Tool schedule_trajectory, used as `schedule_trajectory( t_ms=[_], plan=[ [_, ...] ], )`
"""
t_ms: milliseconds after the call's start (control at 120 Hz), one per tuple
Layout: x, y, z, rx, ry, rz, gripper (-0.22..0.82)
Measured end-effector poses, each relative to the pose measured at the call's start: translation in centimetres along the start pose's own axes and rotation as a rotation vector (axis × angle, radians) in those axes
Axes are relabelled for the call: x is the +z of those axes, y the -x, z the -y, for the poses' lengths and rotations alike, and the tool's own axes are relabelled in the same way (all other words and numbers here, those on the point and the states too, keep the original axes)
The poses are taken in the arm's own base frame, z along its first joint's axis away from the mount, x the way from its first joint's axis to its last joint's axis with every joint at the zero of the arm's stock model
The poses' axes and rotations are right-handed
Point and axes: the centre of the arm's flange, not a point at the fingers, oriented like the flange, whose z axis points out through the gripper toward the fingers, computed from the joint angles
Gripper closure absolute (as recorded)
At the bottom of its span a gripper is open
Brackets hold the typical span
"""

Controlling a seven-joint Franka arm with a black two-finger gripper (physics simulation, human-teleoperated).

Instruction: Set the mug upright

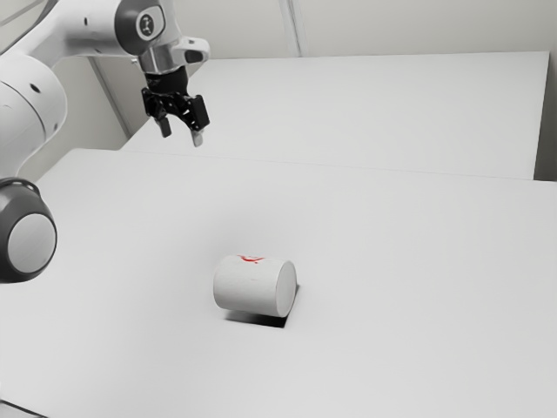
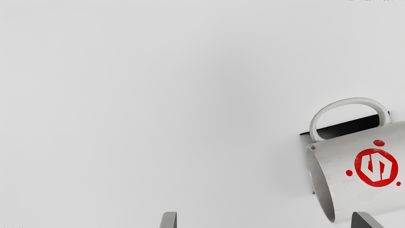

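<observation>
Two fingers of the gripper [image 1: 181, 135] stand wide apart, empty, above the mug [image 1: 251, 287] and off toward the exterior view's left. It lies sideways, mouth [image 2: 321, 186] toward that same side, base [image 1: 285, 289] probably rightmost. Best descend squarely across its body, avoiding the handle [image 2: 354, 100], pinch evenly, lift slightly, then turn its mouth upward.

The white arm [image 1: 87, 26] reaches in from the exterior view's upper left, its dark-banded wrist [image 1: 142, 26] raised high over the bench [image 1: 418, 348]. Below it hangs the black gripper [image 1: 181, 139], pointing downward, its jaws spread wide apart with nothing between them.
</observation>
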Motion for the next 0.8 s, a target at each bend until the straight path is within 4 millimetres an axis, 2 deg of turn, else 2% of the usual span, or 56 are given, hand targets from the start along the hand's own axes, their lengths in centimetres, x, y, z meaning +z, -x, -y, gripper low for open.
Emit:
schedule_trajectory(
  t_ms=[133,200,342,492,575,658,800],
  plan=[
    [-0.2,0.4,0.0,-0.004,0.002,-0.001,0.00],
    [-0.3,1.5,-0.1,-0.006,0.019,-0.003,0.00],
    [1.6,6.7,-1.8,-0.011,0.081,-0.010,0.00],
    [5.0,11.5,-2.0,-0.082,0.252,-0.045,0.00],
    [7.1,13.4,-1.3,-0.145,0.352,-0.058,0.00],
    [9.3,14.4,-1.7,-0.183,0.432,-0.067,0.00],
    [12.9,14.9,-2.7,-0.228,0.543,-0.091,0.00]
  ],
)
